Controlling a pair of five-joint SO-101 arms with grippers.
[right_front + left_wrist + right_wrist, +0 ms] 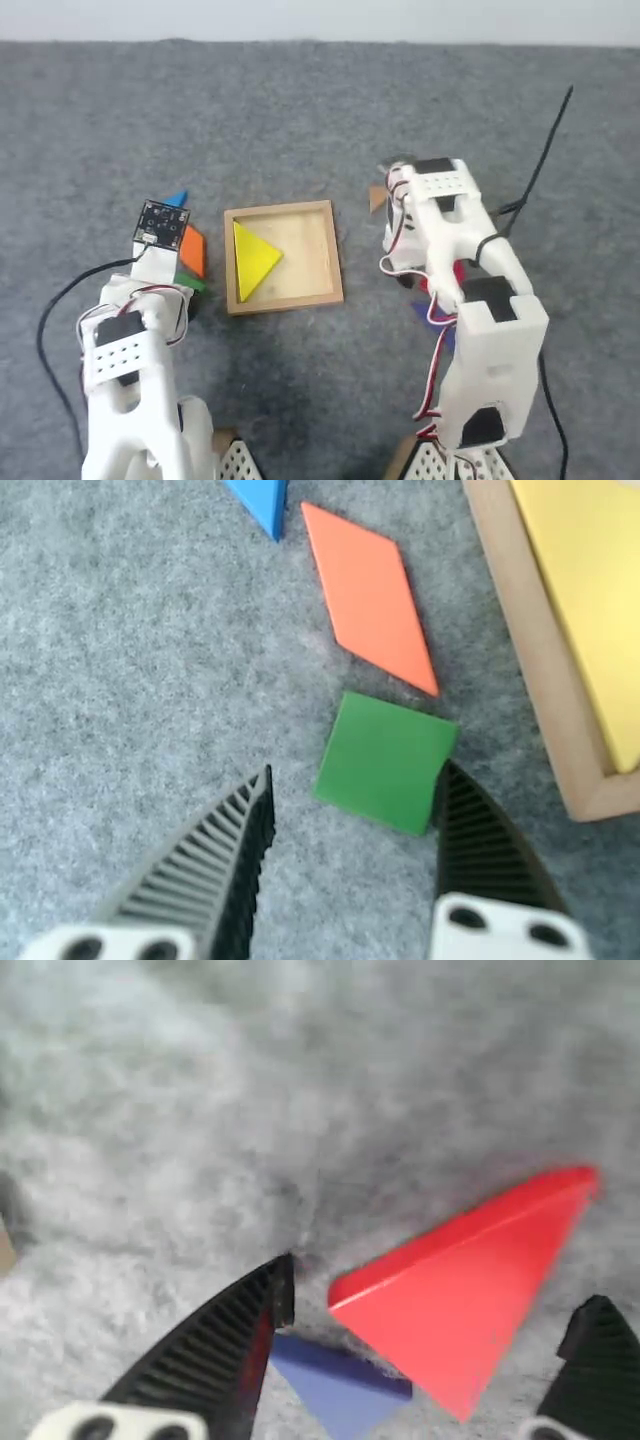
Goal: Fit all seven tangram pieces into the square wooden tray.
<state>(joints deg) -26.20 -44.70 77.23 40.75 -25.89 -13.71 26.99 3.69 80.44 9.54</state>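
The square wooden tray [332,262] lies mid-table with a yellow triangle [252,258] in its left half. In the left wrist view my left gripper [352,802] is open low over the carpet, and a green square [385,762] lies between its fingers, close against one fingertip [462,810]. An orange parallelogram [370,595] and a blue triangle [260,498] lie just beyond, beside the tray wall [530,650]. My right gripper [435,1310] is open, straddling a red triangle [470,1280] that lies right beside a periwinkle piece [340,1385].
A brown piece [377,198] lies on the grey carpet right of the tray, by the right arm [470,270]. The left arm [130,350] stands at the lower left. A black cable [545,150] runs toward the back right. Open carpet stretches behind the tray.
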